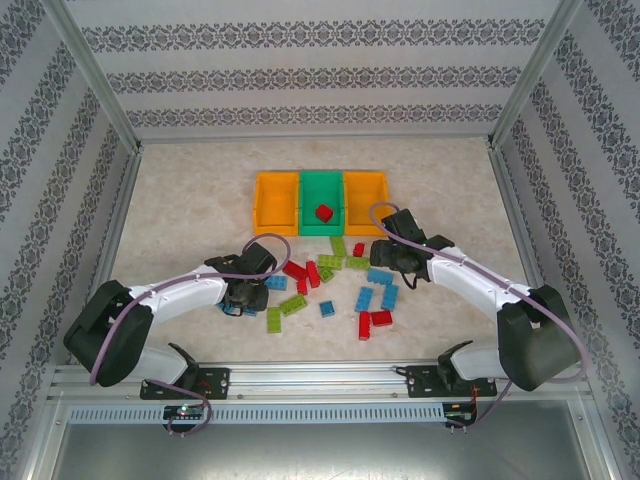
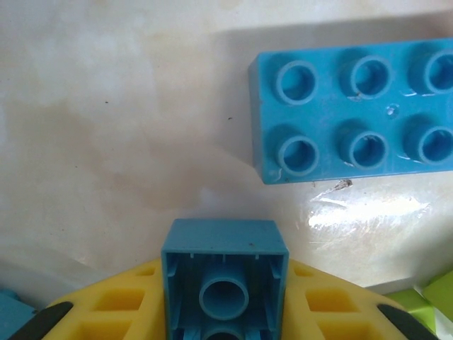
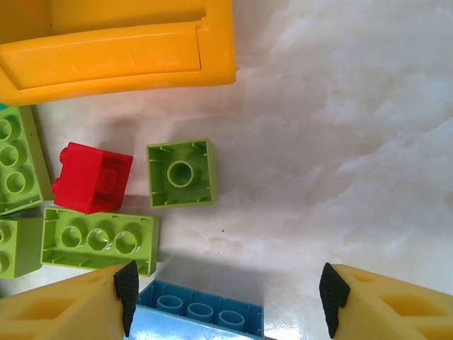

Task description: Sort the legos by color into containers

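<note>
The left gripper (image 2: 225, 320) is clamped narrowly on a small blue lego (image 2: 225, 258), its hollow underside facing the camera. A longer blue lego (image 2: 354, 113) lies just ahead to its right on the bench (image 2: 106, 142). The right gripper (image 3: 228, 297) stands wide over a blue brick (image 3: 202, 312). A green lego (image 3: 181, 173) and a red lego (image 3: 92, 177) lie ahead of it, and an orange container (image 3: 120, 57) is beyond.

No legible text, label, brand, number or sign on legos (image 1: 381, 319), containers (image 1: 322, 188) or desk (image 1: 200, 200).

Bare bench (image 1: 190, 210) lies open either side of the containers (image 1: 275, 203) — free passage there. Before them, scattered legos (image 1: 380, 275) crowd the middle, with only narrow gaps between.
</note>
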Robot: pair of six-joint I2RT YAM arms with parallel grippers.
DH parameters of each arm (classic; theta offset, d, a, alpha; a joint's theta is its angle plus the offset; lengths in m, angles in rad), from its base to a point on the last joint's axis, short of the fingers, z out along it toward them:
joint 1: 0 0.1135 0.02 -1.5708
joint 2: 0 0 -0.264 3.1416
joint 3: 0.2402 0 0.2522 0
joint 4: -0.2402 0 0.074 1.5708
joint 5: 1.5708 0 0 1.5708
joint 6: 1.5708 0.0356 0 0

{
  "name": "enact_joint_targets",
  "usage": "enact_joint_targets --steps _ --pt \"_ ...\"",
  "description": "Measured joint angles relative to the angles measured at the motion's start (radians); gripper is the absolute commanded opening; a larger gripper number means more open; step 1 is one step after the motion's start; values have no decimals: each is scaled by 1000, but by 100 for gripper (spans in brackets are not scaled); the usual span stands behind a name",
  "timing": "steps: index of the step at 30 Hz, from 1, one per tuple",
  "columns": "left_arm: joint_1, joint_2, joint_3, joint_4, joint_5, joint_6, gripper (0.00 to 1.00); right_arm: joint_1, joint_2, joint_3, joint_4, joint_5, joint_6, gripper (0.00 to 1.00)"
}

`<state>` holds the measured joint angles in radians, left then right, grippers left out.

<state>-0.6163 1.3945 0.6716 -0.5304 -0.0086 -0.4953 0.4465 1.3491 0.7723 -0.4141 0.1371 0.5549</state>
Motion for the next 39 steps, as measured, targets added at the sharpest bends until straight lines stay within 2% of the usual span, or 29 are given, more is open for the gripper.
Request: enact_joint_targets --steps 9,16,20,26,29,32,39 --pt "0 -57 60 -43 -31 -10 25 0 -2 -44 10 -8 16 71" --pt "9 -68 255 -71 -92 29 25 -6 -9 -49 31 -19 24 71" --pt "56 17 427 -57 -98 82 24 -3 -10 -49 43 -24 24 71" --pt "193 221 615 2 -34 126 24 19 -10 -57 46 -27 26 72" --pt "235 325 685 18 -10 131 24 30 -9 -67 45 -27 36 73" --pt "248 417 753 23 14 133 26 37 -7 -71 45 -28 48 74" --pt "250 566 870 29 43 133 38 56 0 -75 48 -31 66 76"
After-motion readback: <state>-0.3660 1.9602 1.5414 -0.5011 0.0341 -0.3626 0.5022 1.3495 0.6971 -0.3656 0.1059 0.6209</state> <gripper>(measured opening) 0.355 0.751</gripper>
